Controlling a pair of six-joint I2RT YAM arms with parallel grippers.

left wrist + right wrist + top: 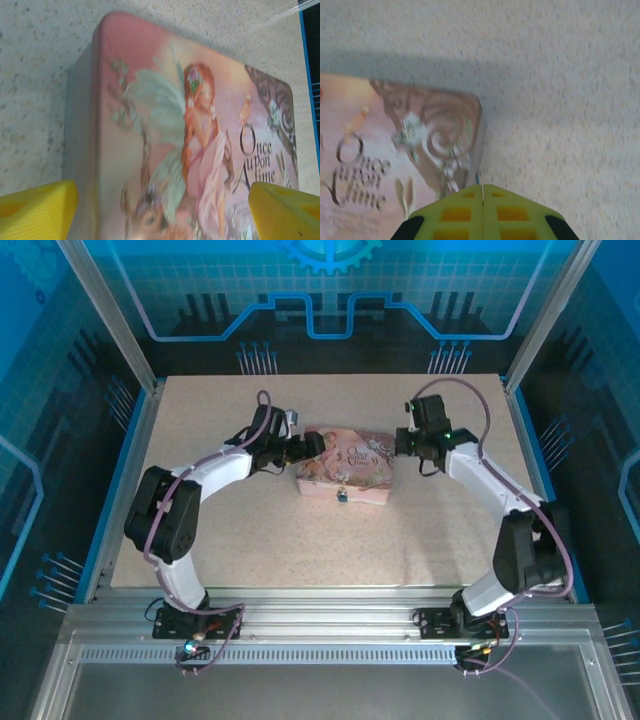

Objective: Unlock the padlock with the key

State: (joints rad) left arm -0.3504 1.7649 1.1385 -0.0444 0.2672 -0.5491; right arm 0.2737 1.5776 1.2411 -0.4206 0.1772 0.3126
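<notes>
A pink storybook box [345,470] lies mid-table, and the tiny dark padlock [342,496] hangs on its near side. My left gripper [312,446] is at the box's left end. It stands open, and its yellow fingers [37,210] straddle the printed lid [190,125] without clearly touching it. My right gripper [402,443] hovers at the box's right end, over the lid's corner [445,135]. In the right wrist view that gripper [483,187] is shut, and a tiny thin sliver, apparently the key [478,178], pokes out of the seam between the tips.
The speckled beige table [250,540] has open room in front of and behind the box. Blue rails [545,470] and metal posts frame its sides. A blue edge strip [310,75] runs beyond the box's far end.
</notes>
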